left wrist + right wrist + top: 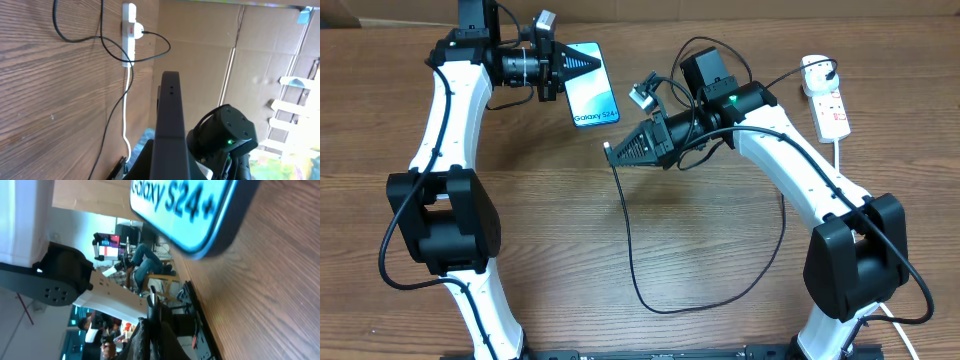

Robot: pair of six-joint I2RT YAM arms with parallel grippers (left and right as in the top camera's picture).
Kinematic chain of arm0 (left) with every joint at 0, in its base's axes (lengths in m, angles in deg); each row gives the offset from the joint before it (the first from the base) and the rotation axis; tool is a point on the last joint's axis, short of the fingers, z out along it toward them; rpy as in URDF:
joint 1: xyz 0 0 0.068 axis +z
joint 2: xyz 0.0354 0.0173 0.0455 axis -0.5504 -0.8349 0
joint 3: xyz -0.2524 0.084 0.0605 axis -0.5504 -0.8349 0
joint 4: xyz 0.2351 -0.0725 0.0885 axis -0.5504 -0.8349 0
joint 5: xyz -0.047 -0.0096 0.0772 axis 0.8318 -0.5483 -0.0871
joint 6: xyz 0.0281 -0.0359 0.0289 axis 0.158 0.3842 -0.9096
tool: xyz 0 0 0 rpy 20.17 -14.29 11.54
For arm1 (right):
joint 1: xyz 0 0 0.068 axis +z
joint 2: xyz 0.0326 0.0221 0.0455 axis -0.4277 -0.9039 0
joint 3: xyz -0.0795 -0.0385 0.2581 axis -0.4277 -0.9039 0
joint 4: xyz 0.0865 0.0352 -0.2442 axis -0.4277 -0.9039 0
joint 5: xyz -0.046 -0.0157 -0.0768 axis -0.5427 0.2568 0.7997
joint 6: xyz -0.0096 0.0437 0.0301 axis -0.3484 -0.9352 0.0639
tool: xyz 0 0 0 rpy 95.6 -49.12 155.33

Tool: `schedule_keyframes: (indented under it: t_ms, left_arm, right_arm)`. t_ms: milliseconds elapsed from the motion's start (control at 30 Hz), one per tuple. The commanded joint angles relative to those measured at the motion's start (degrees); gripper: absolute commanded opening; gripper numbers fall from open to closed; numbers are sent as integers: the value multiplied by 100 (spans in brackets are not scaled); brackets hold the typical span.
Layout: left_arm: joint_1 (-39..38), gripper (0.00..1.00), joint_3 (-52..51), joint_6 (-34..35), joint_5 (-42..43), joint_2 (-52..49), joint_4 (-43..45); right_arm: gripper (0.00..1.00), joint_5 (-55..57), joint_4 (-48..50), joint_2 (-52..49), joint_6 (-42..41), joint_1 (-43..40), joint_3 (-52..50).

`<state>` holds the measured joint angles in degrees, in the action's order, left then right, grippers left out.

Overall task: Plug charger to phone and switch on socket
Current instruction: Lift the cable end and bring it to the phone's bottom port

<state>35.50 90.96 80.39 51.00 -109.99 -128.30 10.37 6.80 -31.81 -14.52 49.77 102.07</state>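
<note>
The phone [596,100], with a blue "Galaxy S24" screen, is at the back centre-left. My left gripper [592,63] is shut on its far end. In the left wrist view the phone [170,115] shows edge-on as a dark bar between my fingers [169,167]. My right gripper [611,152] is shut on the charger's black connector tip [151,302], a short way in front of the phone's near end [200,215]. The black cable [628,240] loops across the table to the white plug adapter [817,69], which sits in the socket strip [833,108].
The socket strip [129,30] lies at the far right with its thick white cord [125,100] running toward the front edge. The cable loop lies over the middle and front of the wooden table. A cardboard wall [210,50] stands behind the table.
</note>
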Motion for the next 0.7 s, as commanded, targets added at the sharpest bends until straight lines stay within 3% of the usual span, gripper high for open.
schedule_keyframes:
  t_ms: [0,667]
  left_arm:
    - [4,4,92,96,463,2,94]
    - [-35,4,92,98,647,2,245]
  right_arm:
    - [4,-120,256,219,-402,-7,9]
    - [4,-116,1338,190,-1226,-7,-2]
